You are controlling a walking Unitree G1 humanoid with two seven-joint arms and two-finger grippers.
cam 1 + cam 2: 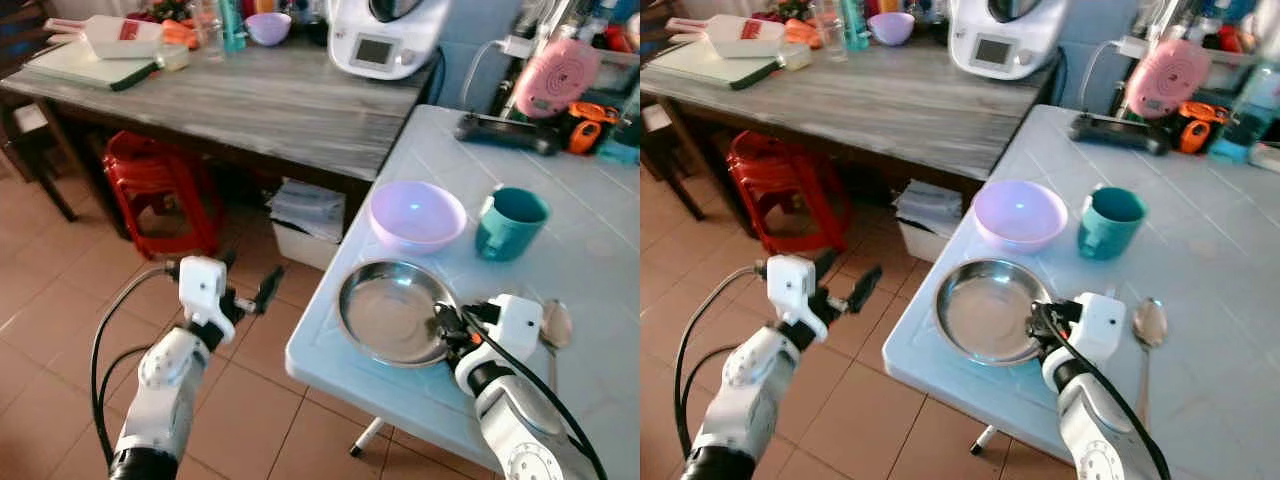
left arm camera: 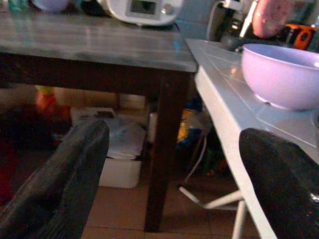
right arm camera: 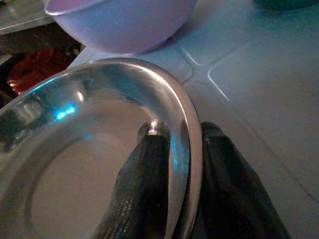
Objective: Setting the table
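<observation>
A round steel plate [image 1: 385,308] lies near the front-left corner of the pale blue table [image 1: 600,230]. My right gripper [image 1: 447,329] is shut on the plate's right rim, one finger [image 3: 144,184] inside the plate [image 3: 75,164] and the other outside. Behind the plate stand a lilac bowl [image 1: 416,215] and a teal mug [image 1: 509,222]. A metal spoon [image 1: 556,324] lies right of the plate. My left gripper [image 1: 250,290] hangs open over the floor, left of the table, with nothing between its fingers [image 2: 55,189].
A grey wooden table [image 1: 250,100] at the back left carries a white kitchen machine [image 1: 385,38], a cutting board and bottles. Under it stand a red stool [image 1: 160,185] and a white box [image 1: 305,225]. A pink gadget and tools sit along the blue table's far edge.
</observation>
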